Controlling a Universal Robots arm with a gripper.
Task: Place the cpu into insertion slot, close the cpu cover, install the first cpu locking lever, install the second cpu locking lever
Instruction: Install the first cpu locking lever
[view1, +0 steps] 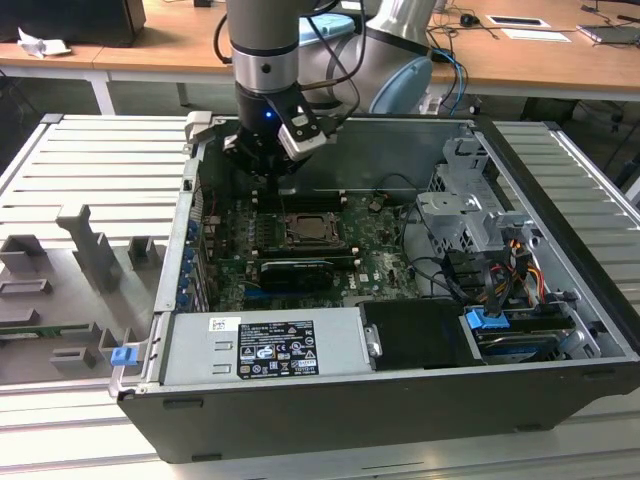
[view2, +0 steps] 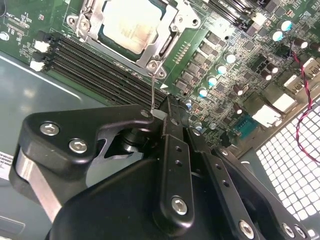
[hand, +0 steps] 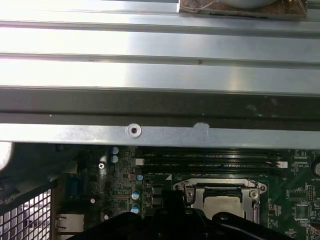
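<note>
Gripper (view2: 163, 112) pinches narrow on the flat tip of the locking lever (view2: 152, 85), a thin wire that likely handles stiff, springy and slippery, hinged beside the cpu (view2: 131, 25) seated under the lowered cpu cover (view2: 172, 40); memory slots (view2: 95, 66) crowd close, deep case (view1: 300, 410) on ribbed worktop (view1: 100, 170) limits room.

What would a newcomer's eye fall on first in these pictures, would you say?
Likely the arm's black gripper, poised low over the green motherboard inside the open computer case in the exterior view. In the second wrist view, the cpu sits under the closed cpu cover, and a thin wire locking lever runs from the cover's corner to the gripper's tip.
</note>
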